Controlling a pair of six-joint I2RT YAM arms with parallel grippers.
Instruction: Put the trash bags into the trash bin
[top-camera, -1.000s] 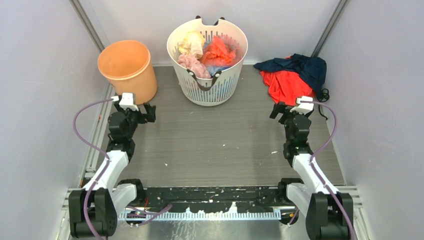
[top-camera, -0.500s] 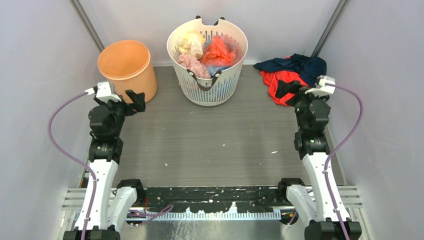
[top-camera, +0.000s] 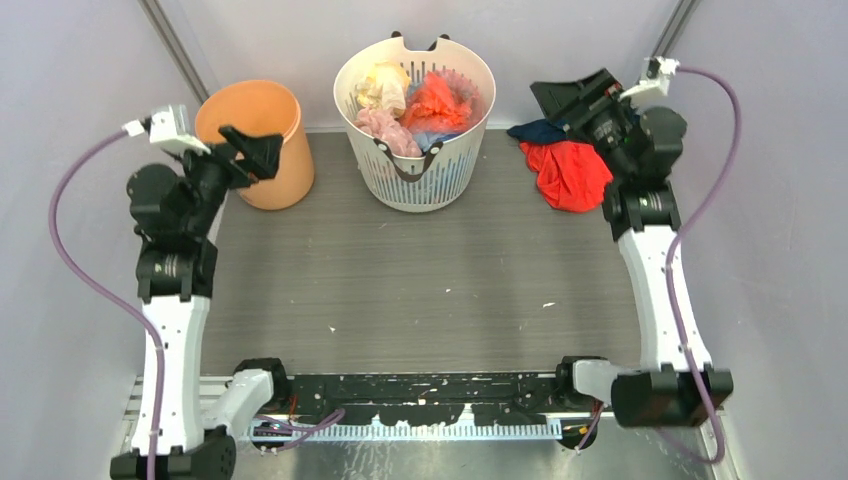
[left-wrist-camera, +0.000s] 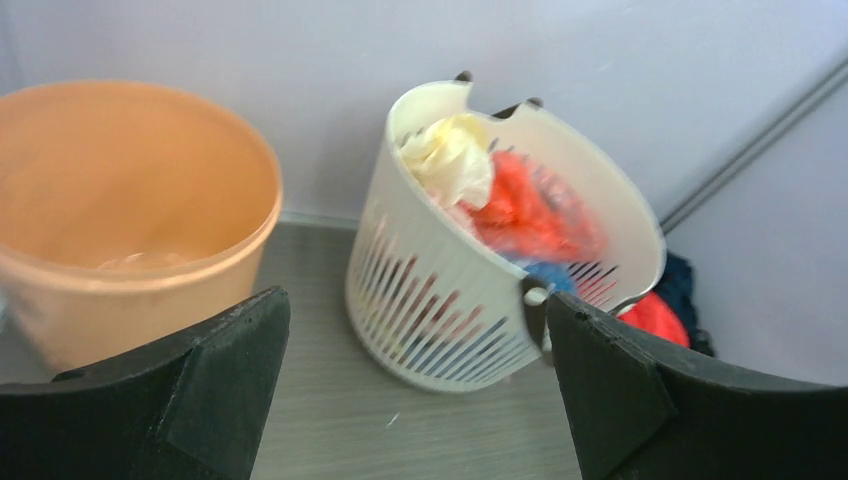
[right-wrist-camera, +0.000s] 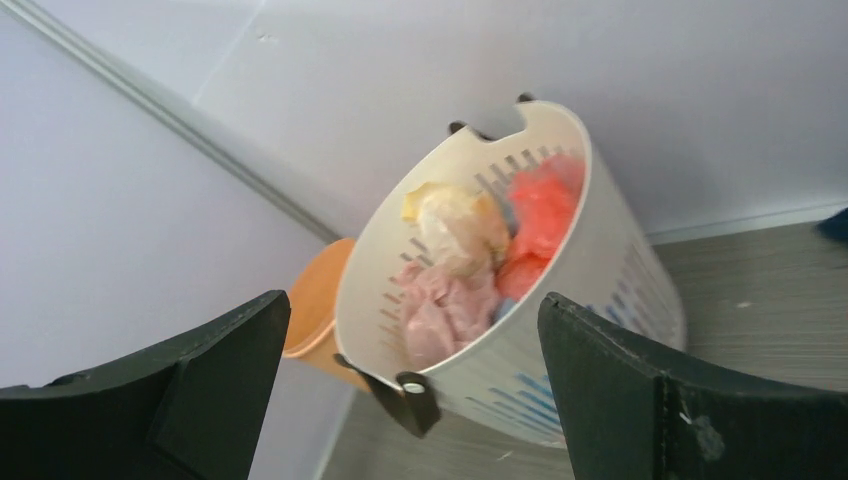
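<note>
Left tool (top-camera: 260, 150), right tool (top-camera: 550, 98) — both higher.

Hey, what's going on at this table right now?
The job is getting the trash bags into the orange bucket, and nothing is picked up yet. The left gripper and right gripper are both open and empty, raised above the table. The bags lie in the white basket as pale-yellow, red, pink and blue bundles, right of the bucket.

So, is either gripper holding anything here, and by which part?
Nothing is held: the left gripper and the right gripper both show jaws wide open and empty.
</note>
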